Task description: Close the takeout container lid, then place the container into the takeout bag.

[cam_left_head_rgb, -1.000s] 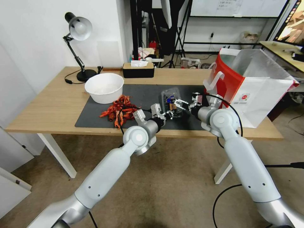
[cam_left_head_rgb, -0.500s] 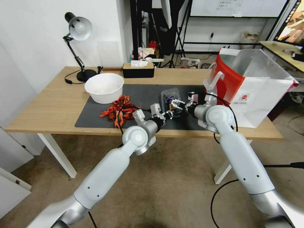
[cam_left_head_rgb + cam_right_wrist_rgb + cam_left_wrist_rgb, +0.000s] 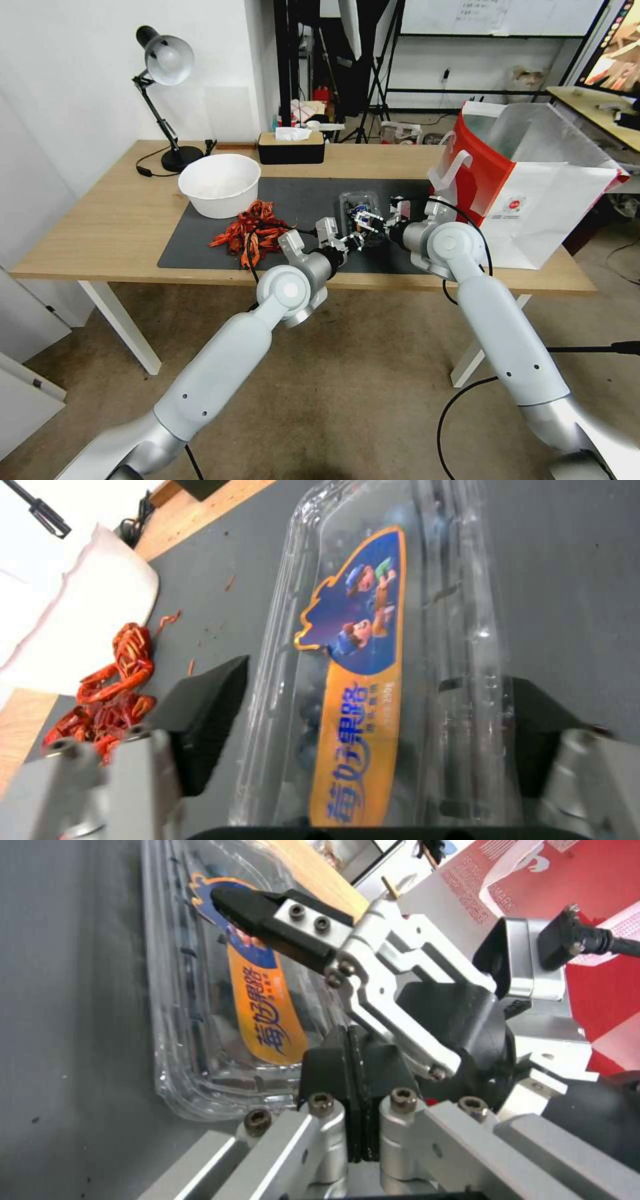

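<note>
- One small clear plastic hinged takeout container (image 3: 359, 203) with dark blueberries inside is seen lying on the dark grey mat (image 3: 200, 241), its clear lid (image 3: 373, 630) with an orange-and-blue label folded down over it.
- One large red-and-white paper takeout bag (image 3: 533, 200) is stood open at the table's right end, just beside the mat.
- One white round bowl (image 3: 220, 183) and one heap of red dried chillies (image 3: 250, 230) are set to the left.
- The left gripper (image 3: 353, 1075) is held low at the container's near edge, its pads pressed together on nothing.
- The right gripper (image 3: 373, 715) is reached in from the bag side, fingers spread astride the container.
</note>
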Controlling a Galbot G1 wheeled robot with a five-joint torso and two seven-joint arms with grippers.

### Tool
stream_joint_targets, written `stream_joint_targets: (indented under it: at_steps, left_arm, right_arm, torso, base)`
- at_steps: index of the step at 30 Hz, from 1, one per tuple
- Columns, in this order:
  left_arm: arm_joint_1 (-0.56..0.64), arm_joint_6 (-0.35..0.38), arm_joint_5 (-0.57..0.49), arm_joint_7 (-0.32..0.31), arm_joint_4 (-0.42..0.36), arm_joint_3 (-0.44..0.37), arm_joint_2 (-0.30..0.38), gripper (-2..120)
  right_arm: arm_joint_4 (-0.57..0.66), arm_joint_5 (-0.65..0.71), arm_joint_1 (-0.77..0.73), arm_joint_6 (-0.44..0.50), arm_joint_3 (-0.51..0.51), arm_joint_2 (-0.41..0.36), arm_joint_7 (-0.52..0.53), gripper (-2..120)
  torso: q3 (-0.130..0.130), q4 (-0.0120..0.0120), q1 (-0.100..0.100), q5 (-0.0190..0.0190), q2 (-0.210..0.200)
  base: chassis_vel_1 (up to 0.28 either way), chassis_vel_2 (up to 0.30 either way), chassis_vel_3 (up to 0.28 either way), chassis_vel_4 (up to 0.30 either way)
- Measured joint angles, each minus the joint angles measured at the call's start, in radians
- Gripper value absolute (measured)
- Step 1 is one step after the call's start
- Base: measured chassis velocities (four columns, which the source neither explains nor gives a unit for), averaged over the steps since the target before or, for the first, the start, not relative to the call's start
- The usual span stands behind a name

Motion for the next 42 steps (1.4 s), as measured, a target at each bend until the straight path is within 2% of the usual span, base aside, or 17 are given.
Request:
stream_joint_targets:
  at_steps: [2,4,6,8,11,12,13,16,17,19,21,27,33,38,40,42]
  left_arm:
    - [0.0,0.0,0.0,-0.001,-0.002,0.0,0.0,0]
    - [0.001,0.0,0.0,-0.001,-0.005,0.0,0.001,0]
    - [0.001,0.0,0.0,-0.001,-0.005,0.0,0.001,0]
    - [0.001,0.0,0.0,-0.001,-0.006,0.0,0.002,0]
    - [0.002,0.0,0.0,-0.001,-0.007,0.0,0.002,0]
    - [0.003,0.0,0.0,-0.001,-0.008,0.0,0.002,0]
    - [0.003,0.0,0.0,-0.001,-0.008,0.0,0.002,0]
    - [0.005,-0.003,0.0,0.001,-0.012,-0.004,0.006,0]
    - [0.005,-0.003,0.0,0.001,-0.012,-0.004,0.006,0]
    - [0.005,-0.007,0.0,0.002,-0.02,-0.014,0.013,0]
    - [0.006,-0.008,0.0,0.002,-0.027,-0.018,0.019,0]
    - [0.04,-0.014,0.007,0.007,-0.073,-0.033,0.052,0]
    - [0.12,-0.031,0.056,0.031,-0.159,-0.079,0.119,0]
    - [0.212,-0.052,0.138,0.069,-0.24,-0.138,0.184,0]
    - [0.226,-0.056,0.151,0.075,-0.25,-0.146,0.192,0]
    - [0.299,-0.083,0.258,0.117,-0.285,-0.192,0.223,0]
  right_arm:
    - [0.001,0.0,-0.001,0.0,0.0,0.0,0.0,71]
    - [0.007,0.0,-0.003,0.001,0.001,0.001,0.001,60]
    - [0.007,0.0,-0.003,0.001,0.001,0.001,0.001,58]
    - [0.011,0.002,-0.004,0.001,0.002,0.0,0.004,46]
    - [0.012,0.003,-0.005,0.001,0.002,-0.001,0.005,41]
    - [0.015,0.004,-0.005,0.001,0.003,-0.003,0.007,32]
    - [0.015,0.004,-0.005,0.001,0.003,-0.003,0.007,32]
    - [0.024,0.004,-0.007,0.001,0.006,-0.01,0.014,17]
    - [0.024,0.004,-0.007,0.001,0.006,-0.01,0.014,17]
    - [0.03,0.008,-0.007,0.001,0.007,-0.013,0.017,5]
    - [0.033,0.009,-0.007,0.001,0.008,-0.015,0.018,0]
    - [0.038,0.01,-0.009,0.001,0.013,-0.017,0.019,0]
    - [0.049,0.01,-0.021,0.001,0.021,-0.016,0.019,0]
    - [0.06,0.014,-0.024,0.001,0.025,-0.013,0.016,0]
    - [0.061,0.015,-0.024,0.001,0.025,-0.012,0.015,0]
    - [0.067,0.015,-0.024,0.001,0.022,-0.006,0.014,0]
  torso:
    - [0.0,0.0,0.0,0.0,0.0]
    - [0.0,0.0,0.0,0.0,0.0]
    - [0.0,0.0,0.0,0.0,0.0]
    - [0.0,0.0,0.0,0.0,0.0]
    - [0.0,0.0,0.0,0.0,0.0]
    - [0.0,0.0,0.0,0.0,0.0]
    - [0.0,0.0,0.0,0.0,0.0]
    - [0.0,-0.0001,0.0,0.0,0.0]
    - [0.0,-0.0001,0.0,0.0,0.0]
    - [0.0,0.0,0.0,0.0003,0.0]
    - [0.0,0.0,0.0,0.0002,0.0]
    - [0.0,0.0,0.0,-0.0001,0.0]
    - [0.0,-0.0001,0.0,-0.0002,0.0]
    - [0.0,0.0,0.0,-0.0001,0.0]
    - [0.0,0.0001,0.0,-0.0001,0.0]
    - [0.0,0.0,0.0,0.0,0.0]
  base:
    - [0.0,0.0,0.0,0.0]
    - [0.0,0.0,0.0,0.0]
    - [0.0,0.0,0.0,0.0]
    - [0.0,0.0,0.0,0.0]
    - [0.0,0.0,0.0,0.0]
    - [0.0,0.0,0.0,0.0]
    - [0.0,0.0,0.0,0.0]
    - [0.0,0.0,0.0,0.0]
    - [0.0,0.0,0.0,0.0]
    - [0.0,0.0,0.0,0.0]
    - [0.0,0.0,0.0,0.0]
    - [0.0,0.0,0.0,0.0]
    - [0.0,0.0,0.0,0.0]
    - [0.0,0.0,0.0,0.0]
    - [0.0,0.0,0.0,0.0]
    - [0.0,0.0,0.0,0.0]
